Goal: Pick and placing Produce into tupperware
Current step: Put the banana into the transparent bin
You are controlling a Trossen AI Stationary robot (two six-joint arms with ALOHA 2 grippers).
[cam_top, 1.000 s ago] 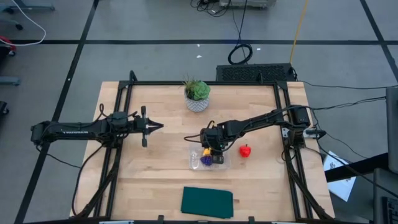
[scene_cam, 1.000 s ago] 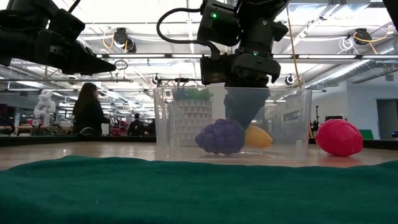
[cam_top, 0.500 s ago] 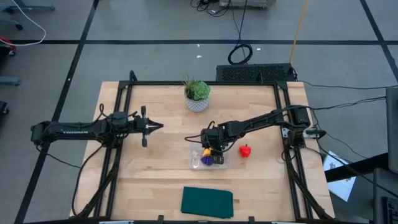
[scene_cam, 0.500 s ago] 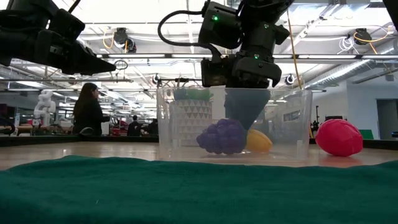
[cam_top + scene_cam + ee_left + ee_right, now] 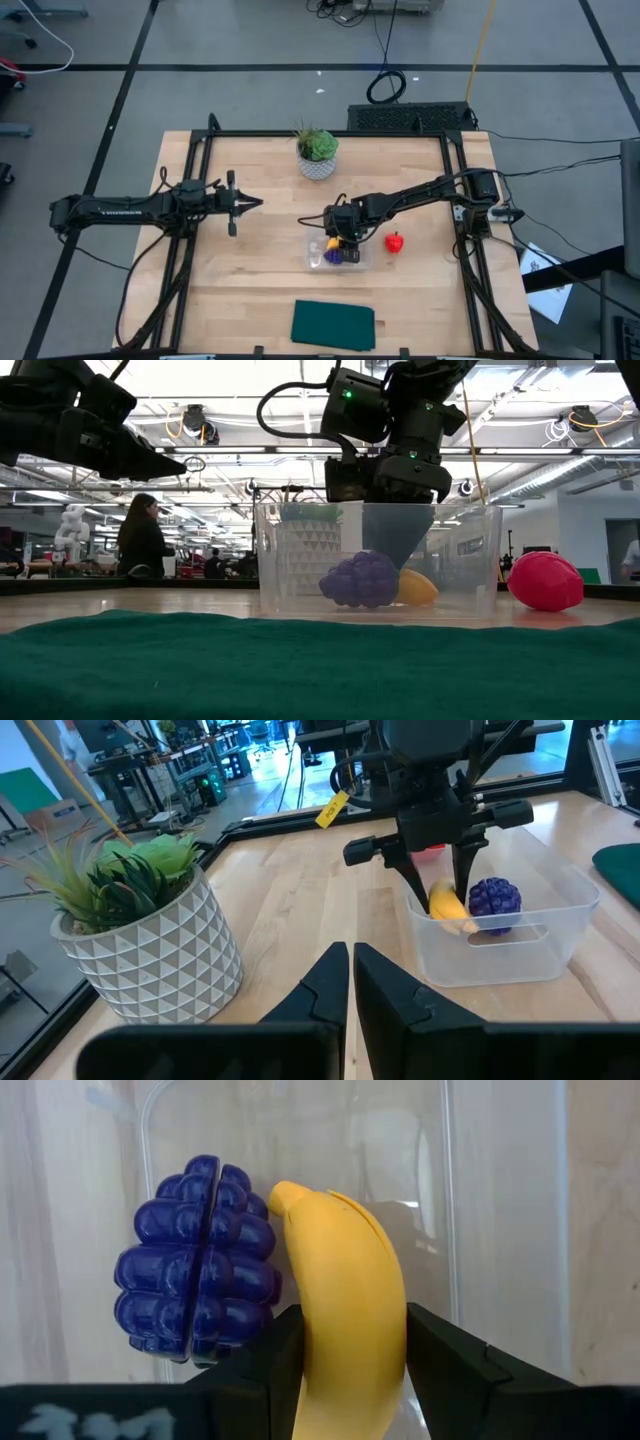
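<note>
The right arm reaches in from the worktop's right edge toward its middle, wrist bent so the right tool (image 5: 397, 550) points straight down into the tupperware (image 5: 336, 254) — its two dark fingers (image 5: 455, 1370) clamp the banana (image 5: 350, 1320) from either side, low inside the container. The purple grapes (image 5: 195, 1260) lie in the tupperware too, touching the banana. The red fruit (image 5: 395, 242) sits on the bare worktop (image 5: 250, 280) just beside the container, on the side nearer the right edge. The left arm stretches level from the left edge, lifted off the wood, with the left tool (image 5: 351, 970) clenched on nothing and aimed at the middle. White lettering runs along the left arm — too small to read. The potted plant (image 5: 317, 151) stands near the far edge; the green cloth (image 5: 333, 325) lies by the near edge.
</note>
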